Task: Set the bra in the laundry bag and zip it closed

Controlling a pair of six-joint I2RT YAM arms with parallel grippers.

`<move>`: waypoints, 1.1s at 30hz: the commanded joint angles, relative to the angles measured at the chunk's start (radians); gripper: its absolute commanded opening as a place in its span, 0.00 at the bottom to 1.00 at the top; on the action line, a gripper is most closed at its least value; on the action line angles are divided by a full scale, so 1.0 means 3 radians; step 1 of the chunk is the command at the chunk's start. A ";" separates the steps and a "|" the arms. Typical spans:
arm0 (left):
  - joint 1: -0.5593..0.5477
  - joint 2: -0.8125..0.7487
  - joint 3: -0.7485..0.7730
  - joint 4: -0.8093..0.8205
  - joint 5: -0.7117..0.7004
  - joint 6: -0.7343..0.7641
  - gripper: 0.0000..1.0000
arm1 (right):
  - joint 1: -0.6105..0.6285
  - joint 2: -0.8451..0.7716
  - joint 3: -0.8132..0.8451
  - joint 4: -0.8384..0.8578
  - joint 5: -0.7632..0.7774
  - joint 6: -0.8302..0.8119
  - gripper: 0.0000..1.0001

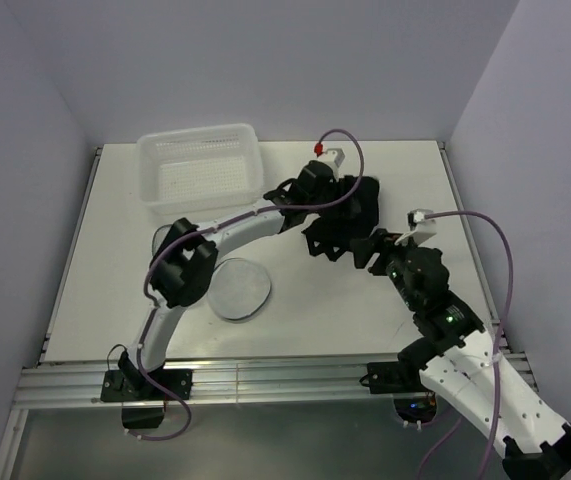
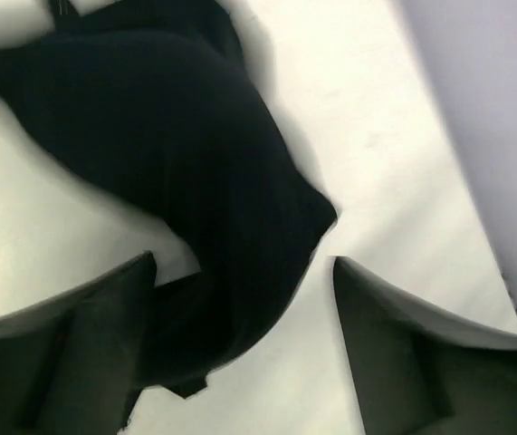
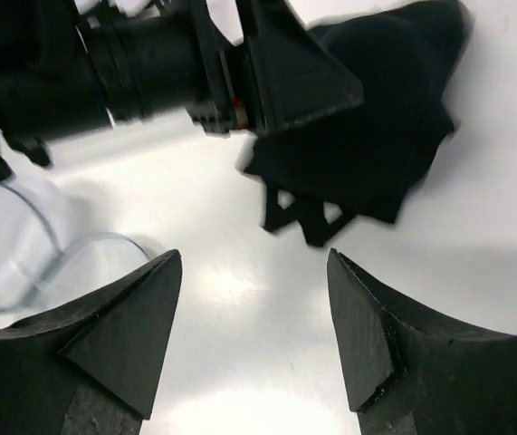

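Note:
The black bra (image 1: 363, 200) lies bunched on the white table at the back right. In the left wrist view the bra (image 2: 177, 154) fills the upper left. My left gripper (image 2: 243, 265) is open and well above the bra. The fabric lies below the left finger (image 2: 95, 326) and stays apart from the right finger. My right gripper (image 3: 253, 260) is open and empty over bare table, just short of the bra (image 3: 376, 127). The left gripper (image 3: 267, 72) shows there above the bra. The round white mesh laundry bag (image 1: 238, 288) lies flat near the middle of the table, under the left forearm.
A white perforated plastic basket (image 1: 202, 168) stands at the back left. The two grippers (image 1: 333, 228) (image 1: 363, 252) are close together near the bra. The laundry bag's translucent edge (image 3: 23, 258) shows at the left of the right wrist view. Purple walls enclose the table.

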 commanded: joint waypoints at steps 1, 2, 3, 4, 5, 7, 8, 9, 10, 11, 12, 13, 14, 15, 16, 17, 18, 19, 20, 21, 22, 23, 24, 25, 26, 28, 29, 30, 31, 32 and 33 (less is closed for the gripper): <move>0.0066 0.0031 0.0339 -0.0037 -0.0195 -0.0010 0.91 | 0.0010 0.0169 -0.0142 0.0020 -0.0022 0.0149 0.73; 0.0087 0.0041 0.0370 -0.0068 -0.0236 0.0005 0.97 | 0.0015 0.0301 -0.0173 0.0066 -0.0048 0.0164 0.73; 0.0132 0.0036 0.0451 -0.0129 -0.0241 0.0020 0.99 | 0.0015 0.0394 -0.0219 0.0107 -0.0083 0.0160 0.73; 0.0158 0.0006 0.0488 -0.0165 -0.0257 0.0031 0.99 | 0.0015 0.0486 -0.0224 0.0133 -0.0119 0.0200 0.73; 0.0179 -0.0060 0.0488 -0.0181 -0.0297 0.0092 0.99 | 0.0015 0.0679 -0.0225 0.0194 -0.0155 0.0195 0.72; 0.0215 -0.0392 0.0335 -0.0120 -0.0384 0.0179 0.99 | 0.0015 0.0915 -0.0230 0.0296 -0.0216 0.0180 0.70; 0.0220 -0.0550 0.0233 -0.0089 -0.0430 0.0245 0.99 | 0.0015 0.1169 -0.0194 0.0317 -0.0242 0.0160 0.70; 0.0225 -0.0896 -0.0046 0.0033 -0.0547 0.0266 0.99 | 0.0020 0.1314 -0.0118 0.0358 -0.0267 0.0139 0.69; 0.0225 -0.1082 -0.0221 0.0120 -0.0609 0.0286 0.99 | 0.0025 0.1442 -0.0072 0.0394 -0.0298 0.0114 0.67; 0.0225 -0.1281 -0.0420 0.0207 -0.0660 0.0302 0.99 | 0.0081 0.1691 0.0045 0.0404 -0.0324 0.0083 0.65; 0.0225 -0.1642 -0.0787 0.0228 -0.0737 0.0297 0.99 | 0.0127 0.1810 0.0097 0.0414 -0.0299 0.0068 0.64; 0.0225 -0.1813 -0.0962 0.0360 -0.0793 0.0266 0.99 | 0.0168 0.1917 0.0148 0.0374 -0.0278 0.0062 0.63; 0.0225 -0.1992 -0.1157 0.0386 -0.0839 0.0175 0.99 | 0.0259 0.2106 0.0245 0.0338 -0.0212 0.0067 0.63; 0.0215 -0.2353 -0.1609 0.0533 -0.0830 0.0113 0.98 | 0.0311 0.2189 0.0266 0.0317 -0.0151 0.0108 0.64; 0.0205 -0.2513 -0.1836 0.0611 -0.0814 0.0052 0.98 | 0.0342 0.2265 0.0287 0.0292 -0.0094 0.0134 0.67; 0.0154 -0.2682 -0.2056 0.0662 -0.0834 -0.0060 0.98 | 0.0382 0.2413 0.0327 0.0271 -0.0043 0.0159 0.70; 0.0123 -0.2942 -0.2408 0.0693 -0.0875 -0.0117 0.97 | 0.0403 0.2485 0.0338 0.0271 0.0145 0.0170 0.76; 0.0102 -0.3051 -0.2543 0.0719 -0.0931 -0.0188 0.97 | 0.0413 0.2618 0.0353 0.0307 0.0222 0.0155 0.77; 0.0057 -0.3153 -0.2666 0.0714 -0.0947 -0.0214 0.97 | 0.0419 0.2685 0.0449 0.0287 0.0228 0.0124 0.78; 0.0041 -0.3321 -0.2834 0.0683 -0.0952 -0.0230 0.97 | 0.0469 0.2756 0.0521 0.0261 0.0299 0.0058 0.79; 0.0000 -0.3394 -0.2896 0.0587 -0.0983 -0.0240 0.96 | 0.0515 0.2909 0.0669 0.0215 0.0361 0.0007 0.80; -0.0010 -0.3486 -0.2948 0.0535 -0.1023 -0.0245 0.96 | 0.0566 0.3002 0.0761 0.0154 0.0392 -0.0050 0.81; -0.0025 -0.3674 -0.3055 0.0489 -0.1059 -0.0245 0.96 | 0.0678 0.3104 0.0853 0.0083 0.0432 -0.0136 0.82; -0.0036 -0.3772 -0.3096 0.0448 -0.1100 -0.0235 0.96 | 0.0725 0.3322 0.0940 -0.0045 0.0620 -0.0183 0.82; -0.0041 -0.3874 -0.3132 0.0402 -0.1121 -0.0230 0.95 | 0.0766 0.3426 0.1124 -0.0132 0.0693 -0.0224 0.82; -0.0046 -0.4135 -0.3173 0.0168 -0.1182 -0.0189 0.94 | 0.0863 0.3681 0.1283 -0.0290 0.0937 -0.0311 0.83; -0.0046 -0.4288 -0.3183 0.0101 -0.1218 -0.0179 0.94 | 0.0879 0.3733 0.1395 -0.0322 0.0964 -0.0341 0.83; -0.0046 -0.4360 -0.3194 -0.0026 -0.1254 -0.0179 0.94 | 0.0879 0.3784 0.1437 -0.0337 0.0970 -0.0372 0.83; -0.0046 -0.4422 -0.3194 -0.0083 -0.1269 -0.0179 0.94 | 0.0879 0.3881 0.1468 -0.0363 0.0934 -0.0398 0.83; -0.0046 -0.4524 -0.3199 -0.0124 -0.1274 -0.0174 0.94 | 0.0874 0.3933 0.1569 -0.0429 0.0939 -0.0413 0.82; -0.0046 -0.4570 -0.3209 -0.0191 -0.1269 -0.0164 0.94 | 0.0879 0.3979 0.1621 -0.0495 0.0974 -0.0403 0.81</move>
